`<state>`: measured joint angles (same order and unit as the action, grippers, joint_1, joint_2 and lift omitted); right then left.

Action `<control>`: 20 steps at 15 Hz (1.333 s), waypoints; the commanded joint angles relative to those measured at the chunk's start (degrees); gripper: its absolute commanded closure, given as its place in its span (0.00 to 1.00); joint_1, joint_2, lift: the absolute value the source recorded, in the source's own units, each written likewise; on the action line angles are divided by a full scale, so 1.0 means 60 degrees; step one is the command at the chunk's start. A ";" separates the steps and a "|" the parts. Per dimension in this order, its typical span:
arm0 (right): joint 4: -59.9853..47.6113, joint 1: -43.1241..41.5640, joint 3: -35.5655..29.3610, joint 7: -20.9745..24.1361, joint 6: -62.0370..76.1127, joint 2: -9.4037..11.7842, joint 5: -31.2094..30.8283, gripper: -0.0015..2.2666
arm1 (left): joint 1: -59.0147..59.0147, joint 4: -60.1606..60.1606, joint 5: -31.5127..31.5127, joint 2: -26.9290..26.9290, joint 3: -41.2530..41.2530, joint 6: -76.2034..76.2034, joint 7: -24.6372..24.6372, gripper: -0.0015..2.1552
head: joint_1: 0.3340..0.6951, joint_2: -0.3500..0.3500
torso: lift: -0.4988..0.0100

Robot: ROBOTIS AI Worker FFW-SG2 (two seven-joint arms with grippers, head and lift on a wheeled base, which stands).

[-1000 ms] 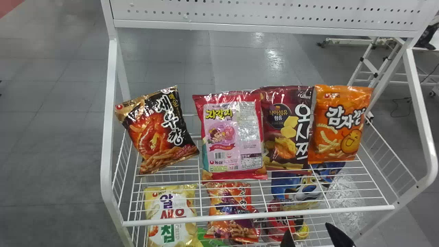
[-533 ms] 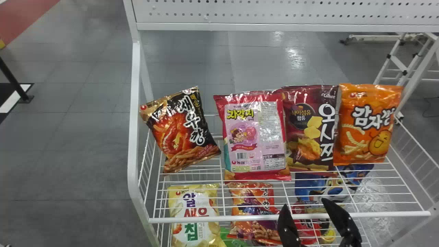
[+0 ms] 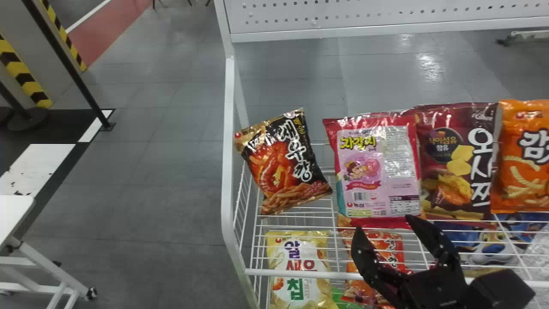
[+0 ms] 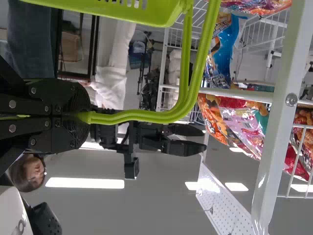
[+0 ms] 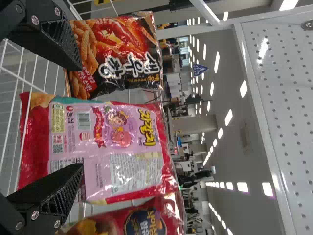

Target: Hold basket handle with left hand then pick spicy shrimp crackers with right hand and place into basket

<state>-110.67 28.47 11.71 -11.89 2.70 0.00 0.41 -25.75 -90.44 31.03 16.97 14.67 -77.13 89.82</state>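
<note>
My right gripper [image 3: 384, 225] stands open with nothing between its fingers, low in front of the pink bag and right of the spicy shrimp crackers [image 3: 283, 163], a black and orange bag leaning at the upper shelf's left end. In the right wrist view the open gripper [image 5: 80, 117] faces the pink bag, and the shrimp crackers [image 5: 120, 54] lie beside it, partly behind one finger. In the left wrist view my left gripper [image 4: 80, 116] is shut on the green handle [image 4: 146, 115] of the basket [image 4: 127, 11].
Right of the crackers stand a pink bag [image 3: 377, 171], a maroon bag [image 3: 459, 159] and an orange bag [image 3: 523, 159]. The shelf's white front rail [image 3: 309, 274] and left post [image 3: 228, 150] border them. More snack bags sit below.
The head view has swung left, so the rack appears farther right. My right gripper has come up and farther into view, from the orange and maroon bags' side to before the pink bag.
</note>
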 commanded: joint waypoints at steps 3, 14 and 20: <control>-0.0085 -0.1303 0.0875 0.0296 -0.1939 -0.0009 -0.0420 0.05 | 0.0000 -0.0014 0.0029 0.0042 0.0059 0.0000 0.0124 1.00 | 1.00 0.86 | 0.96; 0.1746 -0.4438 0.2369 0.0692 -0.4077 -0.0009 -0.0274 0.05 | -0.0014 0.0015 0.0044 0.0042 0.0294 0.0000 0.0124 1.00 | 1.00 1.00 | 0.96; 0.3328 -0.5727 0.2706 0.0955 -0.3638 -0.0009 -0.0259 0.05 | -0.0014 0.0015 0.0058 0.0042 0.0367 0.0000 0.0124 1.00 | 1.00 1.00 | 0.96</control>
<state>-92.64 -4.11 27.84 -6.19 -19.86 0.00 -1.26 -25.84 -90.35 31.34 17.23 16.75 -77.11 89.82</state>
